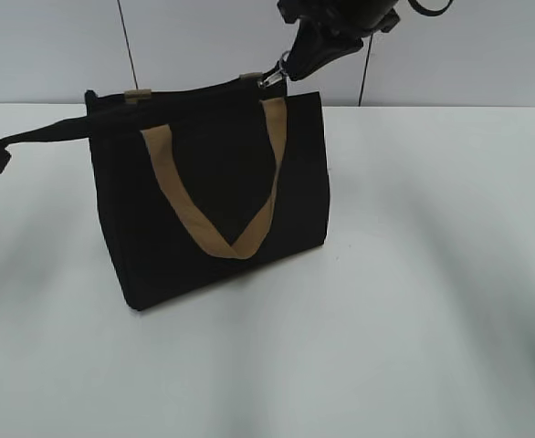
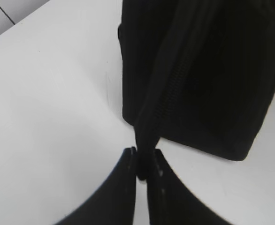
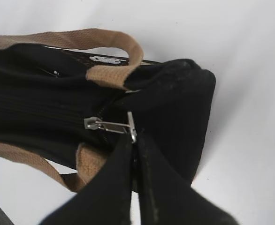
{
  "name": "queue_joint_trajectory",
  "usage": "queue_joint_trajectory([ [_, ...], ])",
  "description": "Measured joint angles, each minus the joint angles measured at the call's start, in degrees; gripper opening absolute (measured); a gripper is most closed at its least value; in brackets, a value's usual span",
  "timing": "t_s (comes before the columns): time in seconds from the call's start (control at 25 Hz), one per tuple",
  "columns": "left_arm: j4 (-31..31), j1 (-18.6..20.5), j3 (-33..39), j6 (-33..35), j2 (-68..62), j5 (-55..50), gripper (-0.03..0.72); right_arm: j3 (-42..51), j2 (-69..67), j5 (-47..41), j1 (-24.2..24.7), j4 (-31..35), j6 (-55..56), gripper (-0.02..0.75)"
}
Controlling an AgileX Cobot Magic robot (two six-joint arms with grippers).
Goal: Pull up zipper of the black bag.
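At the far left, the left gripper (image 2: 142, 164) pinches a black strap tail (image 1: 44, 134) drawn from the black bag (image 1: 204, 210), which stands centre-left on the white table (image 1: 414, 301). Its contents are hidden. At the bag's top right corner, the right gripper (image 3: 133, 140) clamps the silver zipper (image 3: 110, 125) pull.

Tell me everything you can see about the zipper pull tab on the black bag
The zipper pull tab is small, shiny silver metal, held up off the black zip track near one end of the black bag. The right gripper is shut on its outer end. Tan handles sit either side.
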State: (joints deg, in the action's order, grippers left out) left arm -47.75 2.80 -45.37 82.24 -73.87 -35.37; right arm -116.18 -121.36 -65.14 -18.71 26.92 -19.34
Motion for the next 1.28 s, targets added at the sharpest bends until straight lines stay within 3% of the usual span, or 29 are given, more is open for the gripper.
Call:
queue_joint_trajectory([
  [0.08,-1.6,0.1,0.0,0.0,0.0,0.3,0.034,0.0,0.3,0.1,0.0,0.5,-3.0,0.027],
  [0.16,-3.2,0.5,0.0,0.0,0.0,0.4,0.074,0.0,1.2,0.7,0.3,0.6,-5.0,0.130],
  [0.24,-5.2,0.5,0.0,0.0,0.0,0.1,0.191,0.0,2.2,0.8,0.5,0.9,-5.5,0.266],
  [0.32,-7.5,0.5,0.0,-0.5,0.0,-0.5,0.350,-0.1,3.0,0.4,0.6,1.1,-5.7,0.351],
  [0.4,-8.8,0.5,0.0,-2.0,0.0,-0.7,0.517,-0.1,3.7,-0.3,0.6,1.1,-6.1,0.390],
  [0.52,-9.0,0.5,-0.9,-6.5,-0.1,-1.5,0.626,-0.1,5.0,-0.7,0.6,0.9,-8.4,0.406],
  [0.72,-5.8,0.5,-6.1,-17.9,-0.1,-2.5,0.646,-0.1,7.6,-2.4,3.0,-4.0,-12.5,0.410],
  [0.84,4.3,0.5,-11.0,-29.5,-0.1,-2.6,0.629,-0.1,8.9,-4.0,5.9,-7.5,-11.6,0.410],
  [1.08,28.0,0.5,-19.4,-59.9,-0.1,-3.2,0.581,-0.1,11.4,-4.3,12.3,-10.2,-8.2,0.410],
  [1.28,43.8,0.5,-24.3,-77.1,-0.1,-11.2,0.552,-0.1,15.5,-4.4,14.3,-17.0,-5.6,0.410],
])
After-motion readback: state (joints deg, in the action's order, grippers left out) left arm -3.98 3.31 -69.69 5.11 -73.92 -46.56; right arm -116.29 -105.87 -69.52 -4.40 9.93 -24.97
